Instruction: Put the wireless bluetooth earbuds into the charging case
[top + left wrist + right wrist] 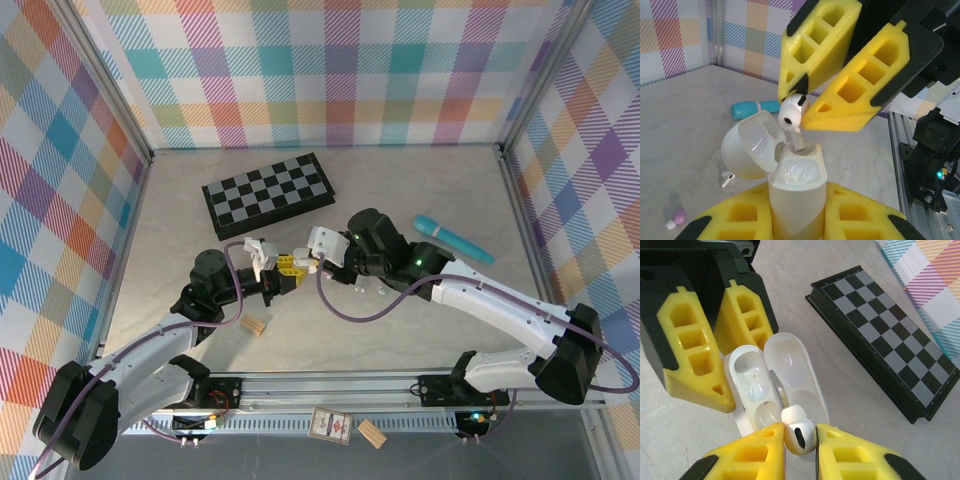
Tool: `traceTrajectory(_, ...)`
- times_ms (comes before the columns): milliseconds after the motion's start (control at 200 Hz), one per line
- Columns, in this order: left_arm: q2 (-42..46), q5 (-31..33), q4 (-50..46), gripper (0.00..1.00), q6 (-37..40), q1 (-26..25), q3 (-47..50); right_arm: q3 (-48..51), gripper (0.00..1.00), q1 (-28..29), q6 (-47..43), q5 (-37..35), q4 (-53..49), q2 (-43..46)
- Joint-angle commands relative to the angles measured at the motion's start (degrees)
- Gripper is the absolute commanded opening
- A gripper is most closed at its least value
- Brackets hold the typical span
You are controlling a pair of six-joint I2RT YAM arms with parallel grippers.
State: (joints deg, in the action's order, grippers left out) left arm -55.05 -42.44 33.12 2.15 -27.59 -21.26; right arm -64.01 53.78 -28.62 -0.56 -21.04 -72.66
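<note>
My left gripper [797, 216] is shut on a white charging case [797, 190] and holds it upright with its lid [747, 145] swung open. From above, my right gripper [802, 102] is shut on a white earbud [790, 114], whose stem tip dips into the case's far slot. In the right wrist view the earbud [800, 434] sits pinched between the yellow fingers [752, 455], over the open case [752, 385]. In the top view the two grippers [290, 272] meet mid-table. A loose white earbud [727, 178] and a purple one [677, 216] lie on the table.
A black chessboard [268, 193] lies behind the grippers, with a teal cylinder [453, 239] to the right. A tan wooden block [254, 326] sits near the left arm. Another block [372, 432] and a card [330, 425] rest on the front rail.
</note>
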Motion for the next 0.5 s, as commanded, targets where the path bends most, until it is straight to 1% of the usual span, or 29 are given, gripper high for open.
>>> traceTrajectory(0,0.3,-0.4,2.5,0.05,-0.6,0.5,-1.6,0.3,0.20,0.4,-0.3,1.5,-1.2,0.6)
traceTrajectory(120,0.7,-0.1,2.7,0.05,-0.7,0.5,-1.4,0.3,0.21,0.4,-0.7,2.4,-1.9,0.7)
traceTrajectory(310,0.8,0.0,2.9,0.05,-1.0,0.5,-1.3,-1.1,0.28,0.4,-0.3,5.6,-4.5,-0.3)
traceTrajectory(360,0.8,0.1,3.0,0.05,-1.0,0.5,-1.3,-1.2,0.30,0.4,-0.1,5.7,-4.6,-0.3)
traceTrajectory(425,0.9,0.0,3.1,0.05,-0.9,0.5,-1.3,-1.1,0.35,0.4,0.3,4.9,-4.3,0.2)
traceTrajectory(495,0.9,0.2,3.3,0.06,-0.9,0.5,-1.1,-0.5,0.35,0.4,1.2,4.4,-3.3,1.3)
